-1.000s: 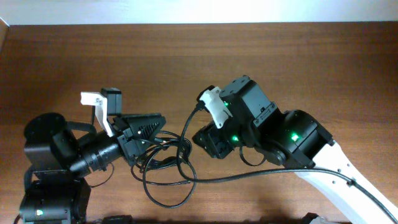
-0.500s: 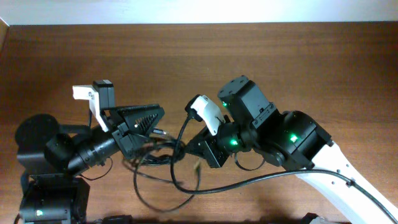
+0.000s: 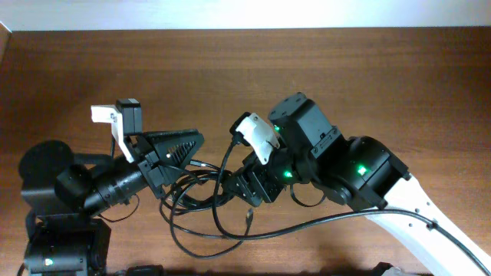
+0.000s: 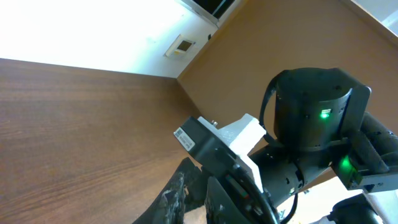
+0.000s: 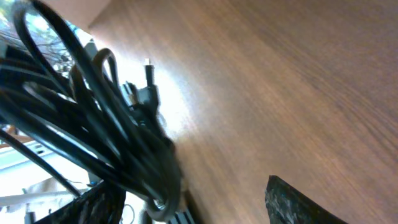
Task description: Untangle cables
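The cables (image 3: 205, 201) are thin black cords in tangled loops held up in the air between the two arms, with a pale plug tip (image 3: 247, 218) hanging off one loop. My left gripper (image 3: 198, 144) points right, above the bundle's left side. In the left wrist view its fingers (image 4: 198, 186) are almost together and no cable shows between them. My right gripper (image 3: 247, 192) reaches into the bundle from the right. In the right wrist view its jaws (image 5: 186, 186) are wide apart, and the cables (image 5: 112, 137) bunch against the left finger, with a plug (image 5: 148, 65) sticking out.
The right arm's white wrist camera (image 3: 257, 136) sits close to my left gripper's tips and takes up part of the left wrist view (image 4: 236, 140). A thick black arm wire (image 3: 322, 218) runs along the front. Bare wood table (image 3: 368, 69) lies behind both arms.
My left gripper lifted and swung up. My right gripper moved left and down into the bundle. The cable loops shifted and were pulled into a different shape.
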Tool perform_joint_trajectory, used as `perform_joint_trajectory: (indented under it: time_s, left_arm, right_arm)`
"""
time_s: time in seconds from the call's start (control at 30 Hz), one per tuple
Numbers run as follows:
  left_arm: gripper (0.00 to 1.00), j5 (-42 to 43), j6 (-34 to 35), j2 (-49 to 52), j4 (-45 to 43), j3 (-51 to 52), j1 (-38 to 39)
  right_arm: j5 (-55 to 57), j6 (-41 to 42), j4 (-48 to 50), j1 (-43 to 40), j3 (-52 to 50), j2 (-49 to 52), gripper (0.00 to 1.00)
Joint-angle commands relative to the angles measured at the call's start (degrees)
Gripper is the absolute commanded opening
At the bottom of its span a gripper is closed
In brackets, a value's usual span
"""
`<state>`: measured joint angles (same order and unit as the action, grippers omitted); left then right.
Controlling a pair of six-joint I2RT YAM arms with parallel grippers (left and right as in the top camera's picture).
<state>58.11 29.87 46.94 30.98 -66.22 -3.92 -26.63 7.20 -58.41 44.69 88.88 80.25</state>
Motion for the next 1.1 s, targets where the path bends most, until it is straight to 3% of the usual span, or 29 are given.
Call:
perform_joint_trajectory:
  time_s: [0.0,0.07,0.1,0.17,0.2,0.43,0.57,0.7,0.8,1.07]
  left_arm:
    - [0.15,1.1,2.0,-0.3,-0.5,-0.6,0.0]
    - [0.15,1.1,2.5,-0.3,-1.0,-0.6,0.0]
    - [0.15,1.1,2.5,-0.3,-1.2,-0.6,0.0]
    - [0.15,1.1,2.5,-0.3,-1.5,-0.6,0.0]
    - [0.15,1.1,2.5,-0.3,-1.8,-0.6,0.0]
    - [0.17,1.1,2.5,-0.3,-1.8,-0.6,0.0]
    - [0.56,1.1,2.4,-0.3,-0.8,-0.6,0.0]
    - [0.73,1.0,0.0,-0.3,3.9,-0.6,0.0]
    - [0.79,1.0,-0.2,-0.3,4.3,-0.6,0.0]
    - [0.82,0.6,-5.0,-0.3,8.8,-0.6,0.0]
  right_arm:
    - [3.8,-1.0,0.5,0.3,-0.2,2.3,0.71]
    - [3.3,-1.0,1.5,0.3,-0.2,3.7,0.71]
    - [2.2,-1.0,1.9,0.3,-0.2,4.5,0.66]
    - [0.0,-1.0,2.6,0.3,-0.2,5.2,0.45]
    - [-0.4,-1.0,3.1,0.3,-0.2,5.4,0.04]
    - [-0.4,-1.0,4.0,0.3,-0.2,5.4,0.04]
    - [-3.1,-0.8,8.9,0.3,-0.2,4.2,0.04]
    - [-3.0,-0.8,13.0,0.2,-0.1,0.6,0.04]
    - [-0.9,2.6,13.2,-1.8,-0.1,-1.9,0.04]
    - [-1.2,7.5,12.9,-11.3,-0.1,-5.9,0.04]
